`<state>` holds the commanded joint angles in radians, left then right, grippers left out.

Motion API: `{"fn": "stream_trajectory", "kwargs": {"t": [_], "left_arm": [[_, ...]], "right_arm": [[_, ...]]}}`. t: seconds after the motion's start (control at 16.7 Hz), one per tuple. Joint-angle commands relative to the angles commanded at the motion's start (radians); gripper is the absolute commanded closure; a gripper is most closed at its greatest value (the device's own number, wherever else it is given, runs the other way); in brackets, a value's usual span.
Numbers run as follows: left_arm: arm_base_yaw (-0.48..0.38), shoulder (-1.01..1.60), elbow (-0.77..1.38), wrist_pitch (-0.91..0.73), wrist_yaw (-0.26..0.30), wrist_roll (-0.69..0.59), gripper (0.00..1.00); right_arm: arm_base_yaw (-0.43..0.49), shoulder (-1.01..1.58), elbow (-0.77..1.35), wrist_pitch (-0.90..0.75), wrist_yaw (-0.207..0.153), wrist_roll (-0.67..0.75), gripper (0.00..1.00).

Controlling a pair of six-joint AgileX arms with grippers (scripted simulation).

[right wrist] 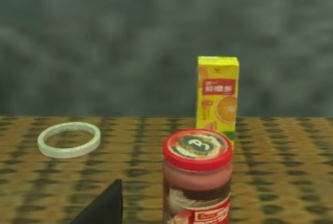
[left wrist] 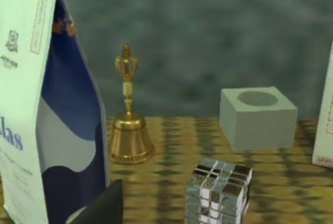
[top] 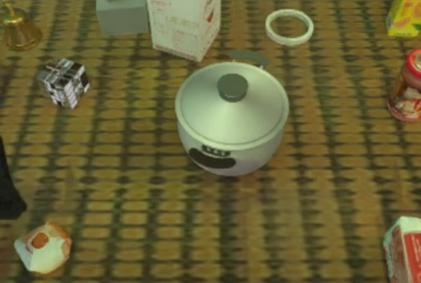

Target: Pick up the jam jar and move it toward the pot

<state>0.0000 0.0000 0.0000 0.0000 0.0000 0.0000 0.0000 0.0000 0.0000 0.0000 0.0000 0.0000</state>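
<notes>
Clearly the jar (top: 406, 85) stands upright at the table's right edge, well right of the pot (top: 231, 117), nearest the right arm; neither gripper's finger state shows.

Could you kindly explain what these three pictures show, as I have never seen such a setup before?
They show a simulated table with two AgileX robot arms. One picture looks down from above; the other two come from cameras on the left and right wrists. In the middle stands the pot, and the jam jar is at the table's right edge, upright, just in front of the right wrist camera. Around them are a milk carton, a white ring, a yellow juice carton, a golden bell, a grey block and a mirrored cube. Nothing is held yet; the grippers themselves are barely in view.
</notes>
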Motion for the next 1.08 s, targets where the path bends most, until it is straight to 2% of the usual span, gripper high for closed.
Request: {"fn": "stream_trajectory", "kwargs": {"t": [0.24, 0.48, 0.72, 1.08], "left_arm": [[0.000, 0.000, 0.000, 0.000, 0.000, 0.000, 0.00], [0.000, 0.000, 0.000, 0.000, 0.000, 0.000, 0.00], [0.000, 0.000, 0.000, 0.000, 0.000, 0.000, 0.00], [0.000, 0.000, 0.000, 0.000, 0.000, 0.000, 0.00]], "right_arm": [[0.003, 0.030, 0.030, -0.021, -0.003, -0.011, 0.00], [0.008, 0.216, 0.211, -0.145, -0.007, -0.073, 0.00], [0.008, 0.559, 0.535, -0.356, -0.005, -0.176, 0.00], [0.002, 1.230, 1.164, -0.762, 0.004, -0.372, 0.00]]}}
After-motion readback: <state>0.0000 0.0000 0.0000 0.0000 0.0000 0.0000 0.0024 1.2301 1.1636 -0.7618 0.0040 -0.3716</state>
